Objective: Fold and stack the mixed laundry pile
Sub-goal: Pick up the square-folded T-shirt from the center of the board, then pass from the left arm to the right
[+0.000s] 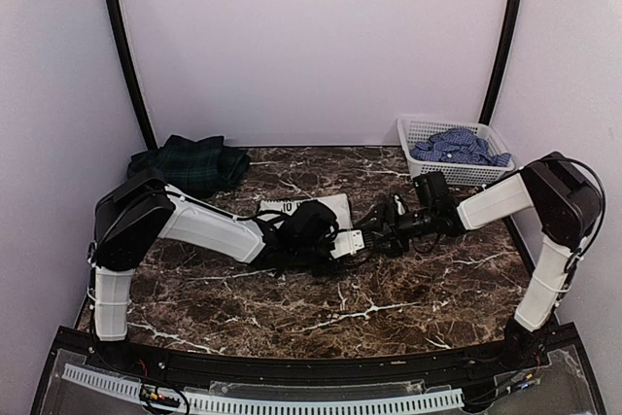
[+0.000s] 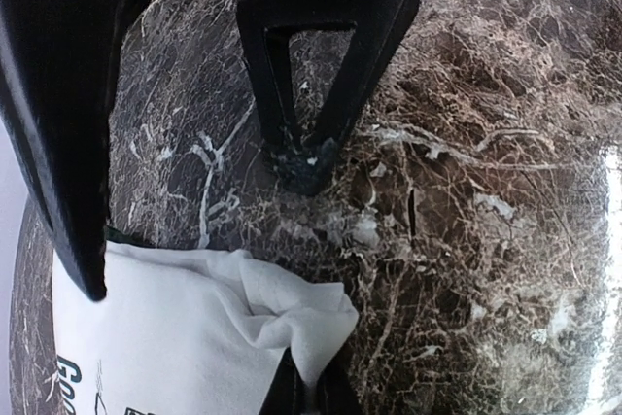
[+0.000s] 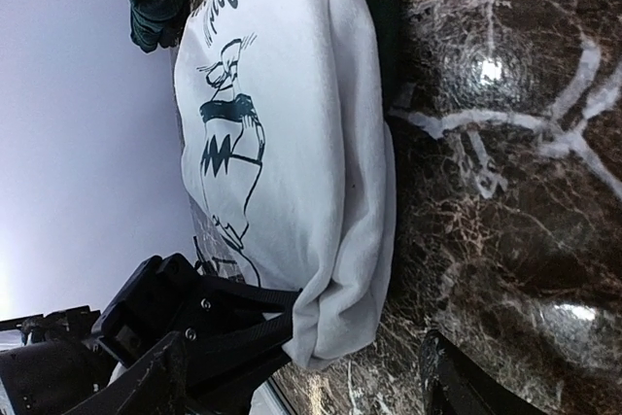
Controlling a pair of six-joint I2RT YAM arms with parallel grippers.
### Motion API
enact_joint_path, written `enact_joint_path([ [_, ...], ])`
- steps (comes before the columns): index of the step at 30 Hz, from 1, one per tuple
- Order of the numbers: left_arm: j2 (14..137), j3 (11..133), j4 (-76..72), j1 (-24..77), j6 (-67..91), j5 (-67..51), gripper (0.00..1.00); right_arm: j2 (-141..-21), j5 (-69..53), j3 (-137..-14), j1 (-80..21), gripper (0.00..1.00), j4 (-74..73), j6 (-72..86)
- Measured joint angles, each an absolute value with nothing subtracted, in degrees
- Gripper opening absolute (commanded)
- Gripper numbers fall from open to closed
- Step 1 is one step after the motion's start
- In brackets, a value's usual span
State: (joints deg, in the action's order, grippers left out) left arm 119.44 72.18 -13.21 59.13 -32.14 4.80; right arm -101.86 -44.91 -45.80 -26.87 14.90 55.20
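Top external: left arm (image 1: pixel 209 227) and right arm (image 1: pixel 494 201) meet over white garment (image 1: pixel 334 208).

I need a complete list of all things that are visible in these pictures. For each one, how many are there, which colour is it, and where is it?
white garment: one, white with dark green print, table centre
plaid garment: one, dark green, far left corner of the table
check shirt: one, blue and white, bunched inside the basket
lattice basket: one, white, far right corner
table: one, dark brown marble with white veins
left arm: one, white and black, reaching to the centre
right arm: one, white and black, reaching to the centre
left gripper: one, black, open, beside the white garment
right gripper: one, black, open, at the garment's corner
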Motion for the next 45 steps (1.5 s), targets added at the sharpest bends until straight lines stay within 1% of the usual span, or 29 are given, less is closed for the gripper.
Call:
enact_joint_path([
  [8, 117.9, 72.0, -14.7, 59.0, -30.5, 4.5, 0.00, -107.6, -45.2, -49.1, -29.5, 0.80, 18.9, 60.4],
  [16, 116.1, 71.1, -17.2, 59.0, -30.3, 3.6, 0.00, -109.9, -45.4, -49.1, -30.4, 0.79, 25.0, 67.0],
  [20, 116.1, 70.4, -18.0, 59.0, -30.3, 3.1, 0.00, -112.1, -45.4, -49.1, -30.6, 0.74, 28.9, 70.6],
  [22, 116.1, 70.3, -18.2, 59.0, -30.3, 2.8, 0.00, -113.8, -45.5, -49.1, -30.7, 0.70, 31.3, 72.5],
  [30, 115.0, 69.8, -18.5, 59.0, -30.4, 2.2, 0.00, -118.4, -44.7, -52.4, -30.9, 0.57, 36.1, 77.2],
  [33, 114.4, 69.4, -18.6, 59.0, -30.4, 1.9, 0.00, -119.5, -43.3, -54.0, -31.2, 0.49, 36.0, 77.6],
  [34, 114.3, 69.3, -18.6, 59.0, -30.4, 1.9, 0.00, -119.9, -42.7, -54.5, -31.3, 0.41, 35.9, 78.0],
  [35, 114.3, 69.3, -18.6, 59.0, -30.4, 1.9, 0.00, -120.4, -42.2, -55.0, -31.3, 0.29, 35.8, 78.2],
  [36, 114.3, 69.3, -18.7, 59.0, -30.4, 1.8, 0.00, -120.7, -41.6, -55.5, -31.3, 0.15, 35.6, 78.3],
  [37, 114.3, 69.3, -18.7, 59.0, -30.4, 1.8, 0.02, -121.0, -41.0, -55.9, -31.3, 0.05, 35.2, 78.2],
  [38, 114.3, 69.3, -18.7, 59.0, -30.4, 1.8, 0.05, -121.2, -40.6, -56.2, -31.3, 0.00, 34.6, 77.9],
  [40, 114.3, 69.3, -18.6, 59.0, -30.3, 1.9, 0.17, -121.2, -39.7, -56.6, -31.4, 0.00, 32.8, 77.1],
  [41, 114.3, 69.3, -18.5, 58.9, -30.0, 2.1, 0.28, -121.1, -39.2, -57.1, -31.4, 0.00, 31.1, 76.2],
  [42, 114.3, 69.3, -18.3, 58.9, -29.6, 2.4, 0.34, -120.9, -38.5, -57.8, -31.4, 0.00, 28.6, 74.8],
  [43, 114.2, 69.3, -18.2, 58.9, -28.9, 2.6, 0.44, -120.4, -37.7, -58.5, -31.5, 0.00, 25.9, 72.8],
  [44, 114.2, 69.3, -18.1, 58.9, -28.4, 3.0, 0.52, -119.7, -37.0, -59.1, -31.5, 0.00, 23.5, 71.0],
  [45, 114.0, 69.3, -17.8, 58.9, -27.2, 3.5, 0.55, -118.7, -36.0, -59.8, -31.5, 0.00, 20.3, 68.6],
])
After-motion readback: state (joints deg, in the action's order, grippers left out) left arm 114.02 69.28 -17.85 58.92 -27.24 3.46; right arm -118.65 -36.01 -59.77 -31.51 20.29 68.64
